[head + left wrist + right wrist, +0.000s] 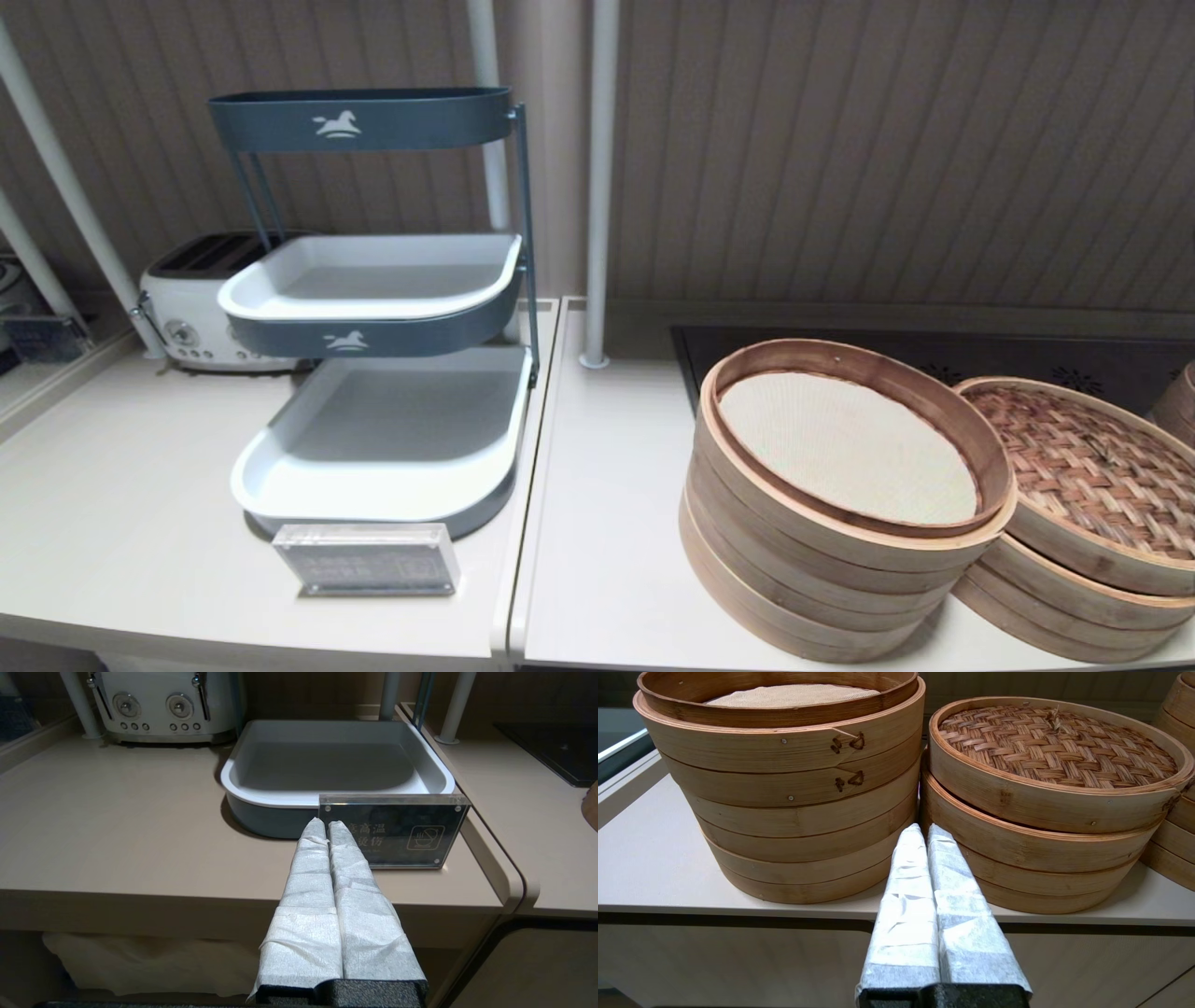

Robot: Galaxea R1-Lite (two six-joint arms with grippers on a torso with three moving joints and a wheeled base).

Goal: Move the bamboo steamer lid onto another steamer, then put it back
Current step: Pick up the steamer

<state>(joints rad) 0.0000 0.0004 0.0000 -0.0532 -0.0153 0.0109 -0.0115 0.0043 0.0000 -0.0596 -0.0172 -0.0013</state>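
Bamboo steamer lid (1088, 471) sitting on another steamer (1031, 858), at 3 o'clock of the tall stack (822, 569) | first leg looking done, return pending | right gripper (924, 833) pressed together, empty, idling before counter edge | left gripper (325, 826) likewise, idling by sign (397, 830)

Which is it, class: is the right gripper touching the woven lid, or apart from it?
Apart. The right wrist view shows the right gripper, fingers shut together, short of the counter edge, below and in front of the lid, which rests on the low steamer.
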